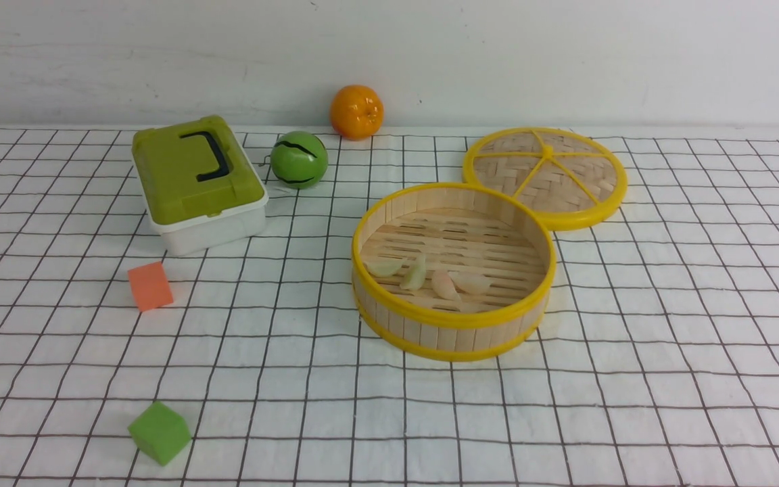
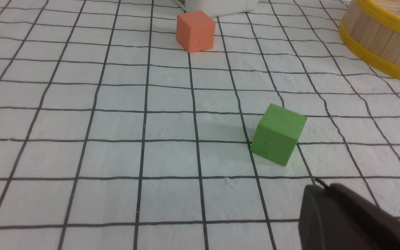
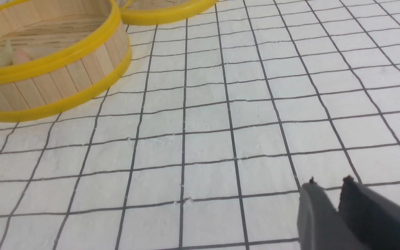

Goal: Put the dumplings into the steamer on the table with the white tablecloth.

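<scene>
The front view alone takes in all four dumplings [image 1: 414, 273], lying in the steamer [image 1: 454, 331] at the centre of the frame, on the near part of its slatted floor. That view shows neither gripper; each wrist view catches its own. The left gripper [image 2: 319, 184] is closed, its dark fingertips together and holding nothing. The right gripper [image 3: 328, 180] has a narrow gap between its blurred tips, with nothing between them. The right wrist view shows only part of the steamer and some of the dumplings; the left one shows the orange cube [image 1: 151, 287] and green cube [image 1: 160, 433], both at the left of the front frame. The white tablecloth [image 1: 633, 406], gridded in thin black lines and faintly wrinkled, covers the table, and a pale, scuffed wall [image 1: 565, 61] fills the top. The steamer has pale wood strips between yellow rims; its round woven lid [image 1: 565, 182], with yellow spokes, sits just behind, upper right. At upper left is a boxy white container [image 1: 214, 230] with an olive lid and dark handle, then a glossy green ball [image 1: 299, 159] with black stripes and, at top centre, a shiny orange fruit [image 1: 357, 112]. The dumplings are translucent crescents, pale green and pinkish.
</scene>
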{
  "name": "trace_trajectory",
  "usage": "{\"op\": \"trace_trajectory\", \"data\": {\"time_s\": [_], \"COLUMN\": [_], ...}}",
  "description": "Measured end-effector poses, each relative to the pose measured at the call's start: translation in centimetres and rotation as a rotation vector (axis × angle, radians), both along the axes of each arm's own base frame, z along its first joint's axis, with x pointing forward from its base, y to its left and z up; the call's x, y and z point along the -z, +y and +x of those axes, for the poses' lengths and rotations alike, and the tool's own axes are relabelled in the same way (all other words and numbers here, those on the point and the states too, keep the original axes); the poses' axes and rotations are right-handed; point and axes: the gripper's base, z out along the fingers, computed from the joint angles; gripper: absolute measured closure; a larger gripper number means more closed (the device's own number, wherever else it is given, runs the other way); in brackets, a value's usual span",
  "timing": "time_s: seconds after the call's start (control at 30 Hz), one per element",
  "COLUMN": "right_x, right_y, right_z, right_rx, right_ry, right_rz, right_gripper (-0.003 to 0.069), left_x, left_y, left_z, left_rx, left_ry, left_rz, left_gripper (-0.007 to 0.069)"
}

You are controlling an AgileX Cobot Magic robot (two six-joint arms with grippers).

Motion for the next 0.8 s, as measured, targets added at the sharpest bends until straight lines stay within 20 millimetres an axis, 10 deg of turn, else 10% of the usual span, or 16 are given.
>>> {"op": "trace_trajectory", "data": {"time_s": [0.8], "right_x": [0.00], "right_y": [0.00], "right_z": [0.00], "right_rx": [0.000], "right_ry": [0.000], "right_rz": [0.000], "right_gripper": [0.0522], "left_x": [0.07], "left_y": [0.00], "left_z": [-0.02], "left_rx": [0.001], "left_ry": [0.008], "left_rz": [0.002], "left_gripper": [0.0636]}}
